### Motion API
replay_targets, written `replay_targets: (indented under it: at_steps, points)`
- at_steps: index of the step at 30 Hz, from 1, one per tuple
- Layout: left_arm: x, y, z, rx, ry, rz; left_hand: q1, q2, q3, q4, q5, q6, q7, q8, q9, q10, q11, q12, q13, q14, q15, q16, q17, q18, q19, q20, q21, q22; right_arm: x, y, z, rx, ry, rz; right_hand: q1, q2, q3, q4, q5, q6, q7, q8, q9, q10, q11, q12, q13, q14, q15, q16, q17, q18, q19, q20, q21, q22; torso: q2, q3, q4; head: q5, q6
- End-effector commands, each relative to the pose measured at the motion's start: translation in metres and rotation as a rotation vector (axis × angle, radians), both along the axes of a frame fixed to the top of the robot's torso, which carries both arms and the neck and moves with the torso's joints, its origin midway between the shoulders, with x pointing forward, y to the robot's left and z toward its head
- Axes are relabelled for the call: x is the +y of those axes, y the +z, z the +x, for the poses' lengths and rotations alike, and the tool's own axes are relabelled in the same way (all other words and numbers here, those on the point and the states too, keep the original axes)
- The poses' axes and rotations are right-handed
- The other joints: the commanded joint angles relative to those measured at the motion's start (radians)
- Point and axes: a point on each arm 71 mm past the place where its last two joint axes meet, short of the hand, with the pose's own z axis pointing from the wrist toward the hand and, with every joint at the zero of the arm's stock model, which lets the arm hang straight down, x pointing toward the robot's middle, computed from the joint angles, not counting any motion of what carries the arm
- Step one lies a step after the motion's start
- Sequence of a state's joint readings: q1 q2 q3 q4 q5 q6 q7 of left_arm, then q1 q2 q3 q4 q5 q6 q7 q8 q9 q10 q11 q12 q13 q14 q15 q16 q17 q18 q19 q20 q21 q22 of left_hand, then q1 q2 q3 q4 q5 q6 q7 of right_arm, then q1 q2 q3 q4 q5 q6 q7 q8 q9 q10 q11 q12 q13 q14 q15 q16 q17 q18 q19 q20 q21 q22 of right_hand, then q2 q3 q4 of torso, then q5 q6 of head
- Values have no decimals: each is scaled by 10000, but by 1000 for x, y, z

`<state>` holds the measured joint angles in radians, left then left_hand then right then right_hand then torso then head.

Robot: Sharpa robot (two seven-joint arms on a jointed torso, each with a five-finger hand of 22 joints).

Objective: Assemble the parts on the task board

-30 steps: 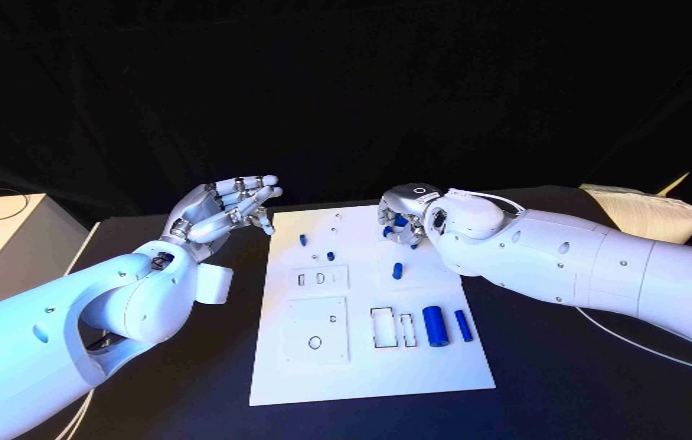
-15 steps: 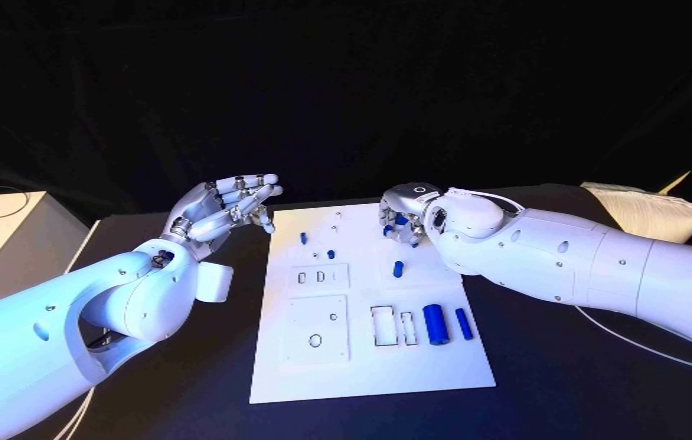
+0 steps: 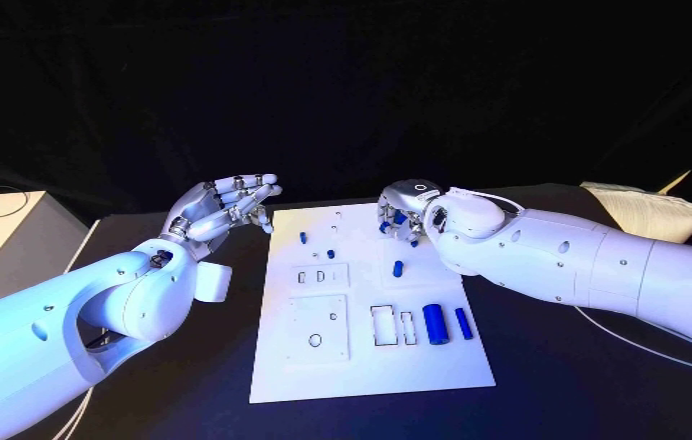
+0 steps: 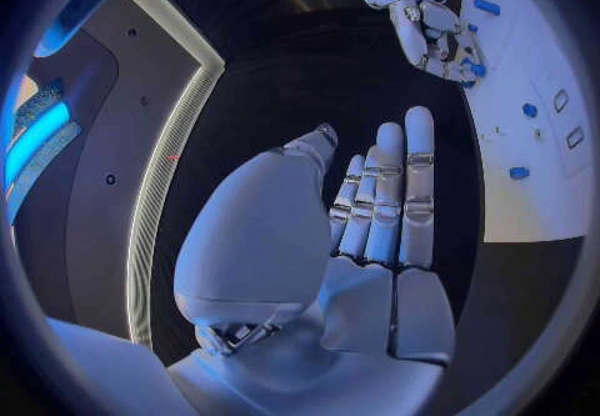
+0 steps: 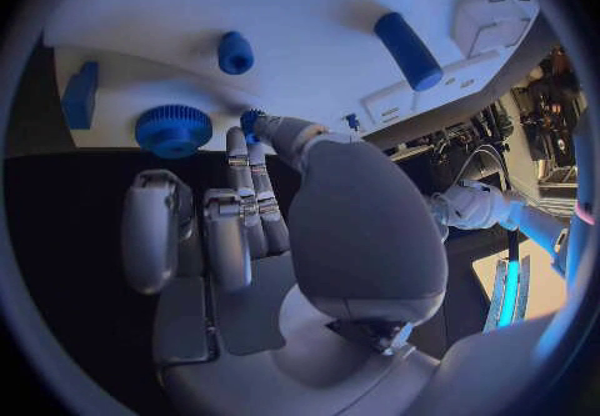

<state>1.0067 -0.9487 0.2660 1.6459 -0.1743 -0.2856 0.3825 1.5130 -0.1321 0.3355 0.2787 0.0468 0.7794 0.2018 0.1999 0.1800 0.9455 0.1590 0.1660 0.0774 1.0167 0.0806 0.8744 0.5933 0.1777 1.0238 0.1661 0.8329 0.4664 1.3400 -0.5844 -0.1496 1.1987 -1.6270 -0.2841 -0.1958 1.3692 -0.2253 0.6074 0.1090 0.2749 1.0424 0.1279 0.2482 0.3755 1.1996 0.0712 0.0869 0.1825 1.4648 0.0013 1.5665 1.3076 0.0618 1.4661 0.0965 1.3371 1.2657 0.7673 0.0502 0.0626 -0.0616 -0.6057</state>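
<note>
Black counter [image 3: 173, 380] carries the white task board [image 3: 368, 365]. Left hand [image 3: 224, 208] hovers released, fingers apart; right hand [image 3: 405, 212] pinches a small blue part [image 5: 253, 120] at the board's far edge.

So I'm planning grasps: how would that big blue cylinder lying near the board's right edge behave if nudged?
The big blue cylinder lies on its round side on the flat task board, so it would probably roll sideways. It looks rigid and smooth, so possibly slippery. The thinner blue rod beside it could get knocked.

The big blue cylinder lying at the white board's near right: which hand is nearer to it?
Right. The right hand is down at the board's far edge beyond the big blue cylinder; the left hand is raised off the board's far-left corner.
</note>
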Motion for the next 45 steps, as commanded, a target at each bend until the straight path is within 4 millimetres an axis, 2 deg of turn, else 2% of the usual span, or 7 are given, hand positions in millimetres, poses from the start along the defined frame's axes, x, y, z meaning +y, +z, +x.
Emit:
replay_targets:
  at_steps: [1, 10, 14, 23, 29, 37, 45]
  points:
    - [-1, 1, 0, -76, -68, -17, -42, -32, 81, -3, 37, 70, 184, 57, 14, -61, -2, 44, 8, -71, 2, 34, 11, 48, -88, 12, 31, 9, 0, 4, 0, -538, -133, 321, -7, 117, 37, -70, -4, 94, -1, 79, 46, 84, -14, -32, -16, 1010, -91, -40, 2398, 54, -1, -52, -8, 8, 9, -11, 0, 0, 27]
    - [0, 1, -1, -87, -50, -9, -37, -33, 87, -7, 36, 75, 185, 62, 16, -65, -1, 48, 7, -73, 2, 37, 10, 49, -96, 13, 41, 15, 6, 11, -2, -1323, -155, 771, -24, 78, 82, -203, -25, 63, 23, 91, 108, 99, -2, -89, -50, 1015, -89, -32, 2422, 44, 14, -59, 18, 50, 11, -27, 15, 8, 79]
    - [0, 2, -1, -96, -36, -4, -37, -33, 87, -7, 36, 75, 185, 62, 16, -65, -1, 48, 7, -73, 2, 37, 10, 49, -96, 13, 41, 15, 15, 14, -3, -1708, -92, 972, -40, 58, 91, -230, -16, 51, 28, 90, 121, 92, 5, -109, -61, 1018, -85, -27, 2436, 37, 24, -58, 40, 80, 20, -12, 13, 17, 105]
    - [0, 2, -1, -105, -56, -14, -30, -35, 95, -14, 36, 80, 185, 67, 18, -70, -1, 51, 6, -76, 2, 39, 9, 50, -105, 14, 55, 23, 35, 17, 3, -2191, 58, 1092, -111, 12, 116, -282, -20, -2, 49, 72, 152, 65, 27, -164, -94, 1023, -67, -18, 2461, 31, 33, -50, 55, 105, 41, -24, 32, 36, 150]
    - [-2, 2, -2, -108, -95, -32, -25, -38, 101, -19, 36, 87, 183, 74, 20, -72, -1, 56, 6, -80, 2, 41, 8, 50, -115, 15, 67, 31, 51, 16, 6, -2195, 271, 1142, -120, 7, 124, -293, -23, -12, 52, 68, 157, 56, 31, -175, -101, 1025, -64, -16, 2466, 28, 38, -48, 64, 118, 58, -3, 46, 57, 120]
    - [1, 3, -2, -101, -46, 6, -23, -39, 106, -22, 36, 94, 183, 79, 22, -73, -1, 60, 6, -82, 3, 43, 7, 51, -122, 16, 76, 36, 64, 9, 7, -1760, 366, 1232, -157, 2, 154, -323, -27, -52, 67, 50, 174, 22, 48, -208, -126, 1024, -52, -17, 2463, 31, 33, -38, 50, 103, 96, -21, 53, 56, 79]
    - [3, 5, -5, -141, -34, 25, -23, -39, 106, -22, 36, 94, 183, 79, 22, -73, -1, 60, 6, -82, 3, 43, 7, 51, -122, 16, 76, 36, 65, 5, 11, -1760, 149, 1156, -171, -37, 198, -406, -19, -99, 83, 30, 199, -22, 64, -232, -159, 1023, -36, -18, 2461, 30, 33, -25, 51, 111, 147, -51, 105, 64, 54]
